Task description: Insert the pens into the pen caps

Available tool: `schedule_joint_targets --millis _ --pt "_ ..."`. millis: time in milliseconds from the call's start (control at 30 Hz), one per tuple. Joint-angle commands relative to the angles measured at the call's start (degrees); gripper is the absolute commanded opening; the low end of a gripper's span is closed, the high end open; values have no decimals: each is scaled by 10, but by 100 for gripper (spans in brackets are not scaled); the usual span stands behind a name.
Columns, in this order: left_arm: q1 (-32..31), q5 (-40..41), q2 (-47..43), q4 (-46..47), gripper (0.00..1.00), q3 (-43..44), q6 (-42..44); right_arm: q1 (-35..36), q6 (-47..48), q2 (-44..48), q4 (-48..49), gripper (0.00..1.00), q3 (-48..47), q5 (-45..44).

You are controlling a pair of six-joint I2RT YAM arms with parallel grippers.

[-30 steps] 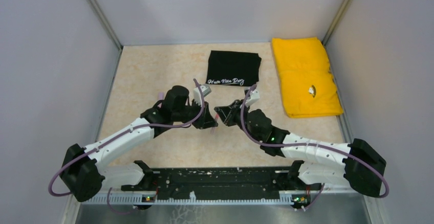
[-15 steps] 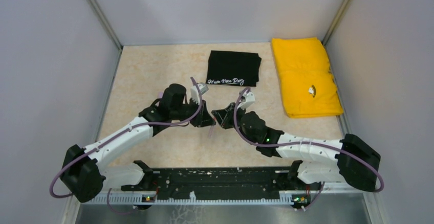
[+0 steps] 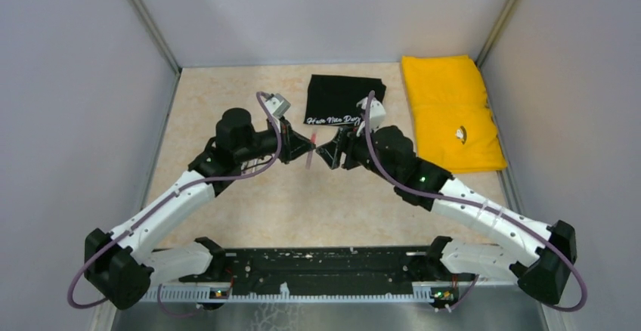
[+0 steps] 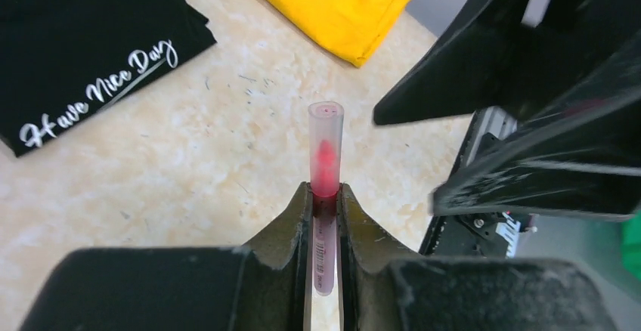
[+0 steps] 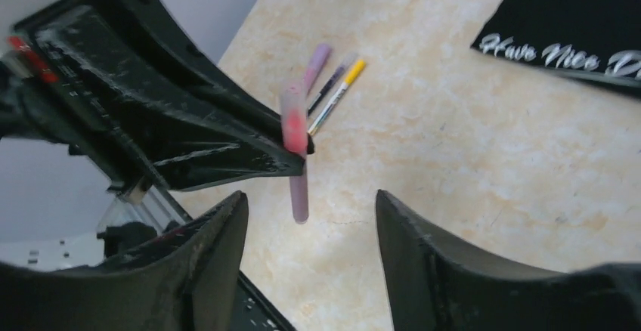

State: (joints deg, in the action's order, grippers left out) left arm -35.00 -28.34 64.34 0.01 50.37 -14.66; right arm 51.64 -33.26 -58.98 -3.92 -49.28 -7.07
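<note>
My left gripper (image 4: pixel 325 195) is shut on a reddish-pink pen (image 4: pixel 324 248), held upright above the table. A clear pinkish pen cap (image 4: pixel 326 138) sits over the pen's red tip. In the top view the pen (image 3: pixel 309 159) hangs between the left gripper (image 3: pixel 301 148) and the right gripper (image 3: pixel 326 153). My right gripper (image 5: pixel 310 195) is open and holds nothing, with the pen's lower end (image 5: pixel 299 199) just beyond its fingertips. On the table lie a pale pink pen (image 5: pixel 316 65), a dark pen and a white pen with a yellow cap (image 5: pixel 336 93).
A folded black cloth (image 3: pixel 345 100) with white lettering lies at the back centre, close behind the grippers. A folded yellow cloth (image 3: pixel 450 112) lies at the back right. A black rail (image 3: pixel 325 270) runs along the near edge. Grey walls close in both sides.
Both arms have moved toward the back, carrying the pen along. The right gripper was shut at the pen's end and has now opened and let go.
</note>
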Motion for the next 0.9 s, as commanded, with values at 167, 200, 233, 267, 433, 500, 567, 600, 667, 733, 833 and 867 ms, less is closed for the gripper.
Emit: schedule_joint_targets --millis 167,200,233,267,433,500,567,600,667,733,833,867 --pt "1 94 -10 -101 0 24 96 -2 144 18 -120 69 -115 -29" --pt "1 108 -3 -115 0 29 102 -2 138 17 -121 69 -104 -35" --pt "2 124 4 -129 0 35 107 -2 130 13 -122 69 -94 -47" --pt "1 141 13 -144 0 42 110 -3 119 11 -123 69 -78 -55" --pt "2 213 49 -190 0 67 139 -3 81 -10 -130 70 -34 -78" --pt "5 241 73 -210 0 81 141 -2 70 -17 -128 70 -24 -76" --pt "19 251 108 -234 0 95 141 -3 69 -23 -124 70 -19 -68" --pt "25 254 130 -247 0 103 141 -3 69 -26 -123 70 -18 -65" --pt "31 275 171 -279 0 122 140 -2 71 -34 -127 70 -17 -61" --pt "32 304 198 -283 0 125 137 -2 75 -44 -131 70 -17 -54" --pt "48 328 245 -293 0 129 129 -3 74 -61 -129 70 -12 -32" --pt "58 324 265 -308 0 137 126 -3 73 -68 -127 70 -11 -23"
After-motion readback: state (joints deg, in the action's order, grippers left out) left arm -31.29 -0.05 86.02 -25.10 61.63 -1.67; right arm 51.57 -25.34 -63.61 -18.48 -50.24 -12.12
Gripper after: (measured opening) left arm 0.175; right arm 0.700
